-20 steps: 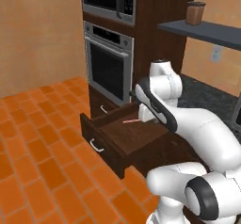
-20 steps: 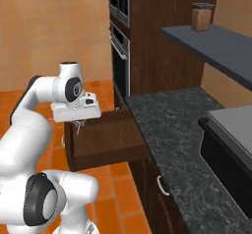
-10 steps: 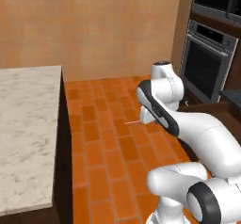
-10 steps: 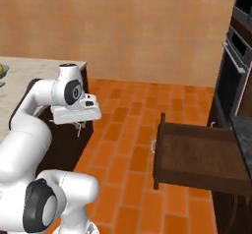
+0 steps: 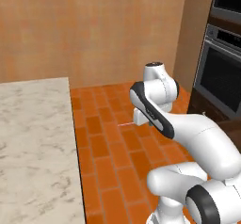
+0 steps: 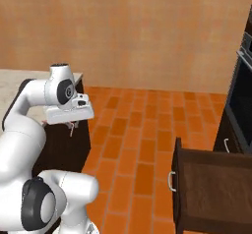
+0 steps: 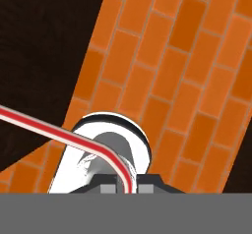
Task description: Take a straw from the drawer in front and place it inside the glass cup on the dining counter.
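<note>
My gripper (image 7: 127, 183) is shut on the thin pink-red straw (image 7: 54, 131), which rises from between the fingertips, bends and runs off to the left in the hand view. From the left base the straw (image 5: 124, 124) sticks out sideways from the gripper (image 5: 135, 122) above the brick floor, just right of the marbled dining counter (image 5: 33, 138). In the right base view the gripper (image 6: 72, 128) hangs beside the counter's dark base (image 6: 64, 147). The dark brown drawer (image 6: 216, 189) stands pulled open at the lower right. The glass cup is out of view.
A built-in oven (image 5: 221, 72) in a dark cabinet stands at the right, and its edge (image 6: 242, 105) rises above the drawer. Orange brick floor (image 6: 142, 130) lies between counter and drawer. A tan wall (image 5: 94, 25) closes the back.
The whole picture has swung from the oven cabinet and open drawer toward the dining counter, so the base has turned. The straw stays clamped in the gripper.
</note>
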